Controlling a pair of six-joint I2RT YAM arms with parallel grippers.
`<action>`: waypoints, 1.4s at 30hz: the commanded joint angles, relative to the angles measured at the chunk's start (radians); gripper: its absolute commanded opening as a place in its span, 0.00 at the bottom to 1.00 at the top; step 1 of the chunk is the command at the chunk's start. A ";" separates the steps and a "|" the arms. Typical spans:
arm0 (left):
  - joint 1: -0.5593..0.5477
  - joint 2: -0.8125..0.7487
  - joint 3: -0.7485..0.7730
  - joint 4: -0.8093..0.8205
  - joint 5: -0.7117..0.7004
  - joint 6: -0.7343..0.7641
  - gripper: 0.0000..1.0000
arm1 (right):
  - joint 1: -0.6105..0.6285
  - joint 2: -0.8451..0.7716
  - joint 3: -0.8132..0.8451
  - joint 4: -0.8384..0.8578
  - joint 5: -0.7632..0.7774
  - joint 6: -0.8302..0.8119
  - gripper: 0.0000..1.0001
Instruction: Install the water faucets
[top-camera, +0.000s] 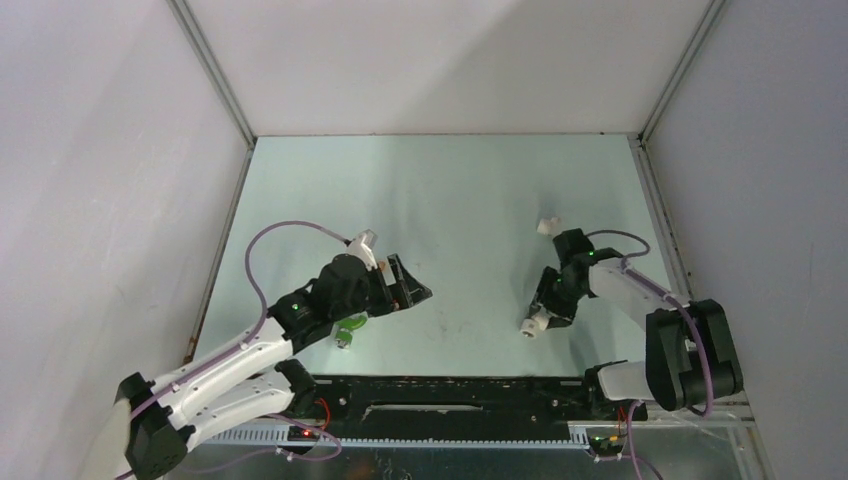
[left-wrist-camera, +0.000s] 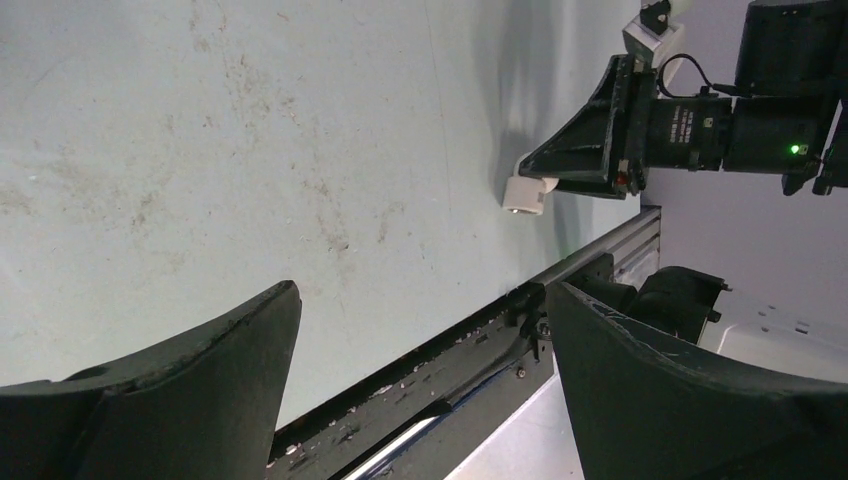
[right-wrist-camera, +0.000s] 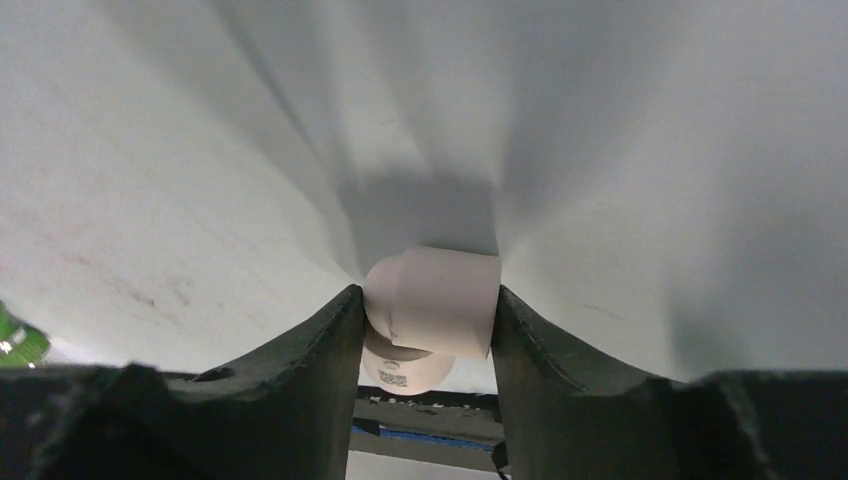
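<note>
Pale green tabletop (top-camera: 450, 190) fills a white-walled booth. Judging by the grip, the step in hand is fetching a mount: the right gripper (right-wrist-camera: 425, 296) pinches a white elbow fitting (right-wrist-camera: 445, 290), a finger against each side. The left gripper (left-wrist-camera: 422, 292) hangs spread wide, holding nothing. The green faucet (top-camera: 350, 329) lies on the table just under the left arm, its long axis seemingly running flat from far-right to near-left, pale end toward the near edge; an orange one shows partly beneath the left gripper. Next, I judge, the left arm must draw back over that faucet and set its fingers across the axis
</note>
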 joint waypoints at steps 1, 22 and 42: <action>-0.001 -0.030 0.003 -0.030 -0.045 -0.008 0.98 | 0.153 0.033 0.007 0.106 -0.069 0.104 0.47; -0.002 0.076 -0.004 -0.021 0.004 -0.025 0.98 | 0.400 0.173 0.244 0.023 -0.114 -0.046 0.81; 0.017 0.050 -0.140 0.133 0.096 -0.107 0.98 | 0.497 0.241 0.449 -0.056 -0.064 -0.130 0.85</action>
